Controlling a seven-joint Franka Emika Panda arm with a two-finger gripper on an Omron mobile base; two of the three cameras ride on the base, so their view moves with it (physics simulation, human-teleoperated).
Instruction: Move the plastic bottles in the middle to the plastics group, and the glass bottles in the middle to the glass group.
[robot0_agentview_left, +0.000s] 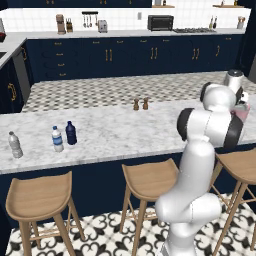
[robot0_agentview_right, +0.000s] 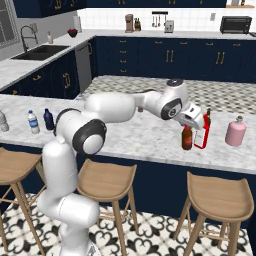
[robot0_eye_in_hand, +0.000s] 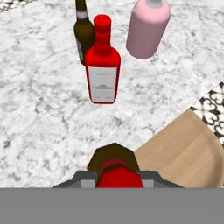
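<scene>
Dark gripper: we see its jaws closed on the red neck of the slim brown bottle. In the hand view the two finger tips sit on either side of that red top.
Brown bottle: upright under the hand, with its base down at the marble counter. We cannot tell whether it rests there or is just off it.
Far left of the counter: from left to right we find the greyish bottle, the labelled water bottle and the navy bottle. The last two stand just beside each other, and all three are well apart from the gripper.
Middle of the counter: two small brown shakers stand side by side near the far edge.
Ahead of the hand: in the hand view, from left to right, stand the amber bottle, the red bottle and the pink bottle. The red one partly covers the amber one.
In the way: we see bare marble between the held bottle and the red bottle.
Red bottle against the gripper: in the right base view it stands just beside the brown bottle, on its right.
Pink bottle: further right along the counter, apart from the red one.
Wooden stool: below the counter edge, to the right in the hand view.
</scene>
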